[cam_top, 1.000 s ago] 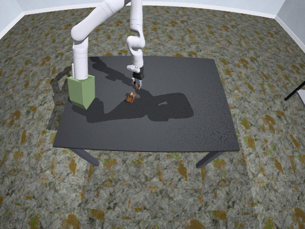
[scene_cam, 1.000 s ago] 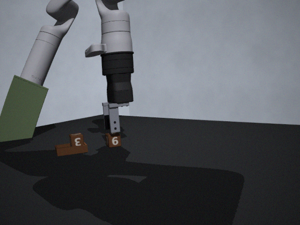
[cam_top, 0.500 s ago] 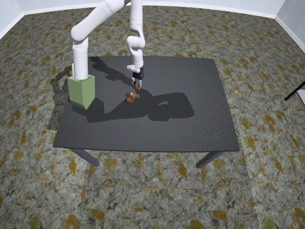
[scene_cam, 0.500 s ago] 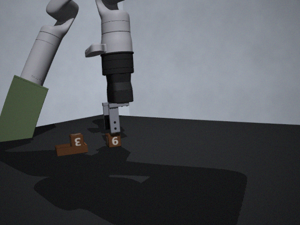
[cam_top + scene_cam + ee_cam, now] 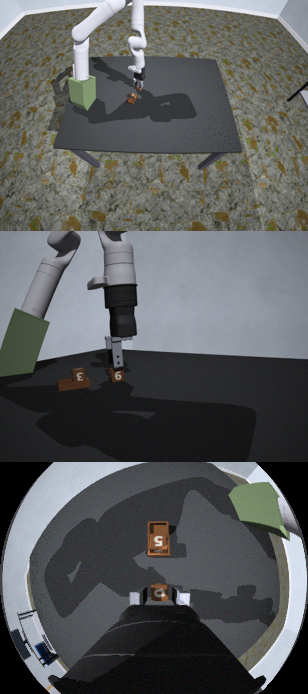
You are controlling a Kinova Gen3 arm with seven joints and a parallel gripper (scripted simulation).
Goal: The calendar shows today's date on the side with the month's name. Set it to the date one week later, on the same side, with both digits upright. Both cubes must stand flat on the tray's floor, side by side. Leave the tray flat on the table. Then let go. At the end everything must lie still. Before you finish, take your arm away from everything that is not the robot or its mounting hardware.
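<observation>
The brown tray (image 5: 130,101) (image 5: 66,386) (image 5: 148,537) lies on the table; no month name is readable. One cube (image 5: 133,95) (image 5: 78,375) (image 5: 158,540) stands in it, towards one end, with a turned-over 3 facing the exterior camera and a 5 on top. The other cube (image 5: 138,88) (image 5: 117,376) (image 5: 159,593) stands on the table beside the tray, apart from it, with a 9-like digit facing the exterior camera and a rounded digit on top, hard to read. My gripper (image 5: 138,85) (image 5: 113,365) (image 5: 159,593) is open, pointing down, its fingertips over this loose cube, on either side in the wrist view.
The green base block (image 5: 82,93) (image 5: 23,343) (image 5: 257,504) of the arm stands on the table (image 5: 149,137) to the left of the tray in the top and exterior views. Arm shadows fall across the tabletop around the tray and the loose cube.
</observation>
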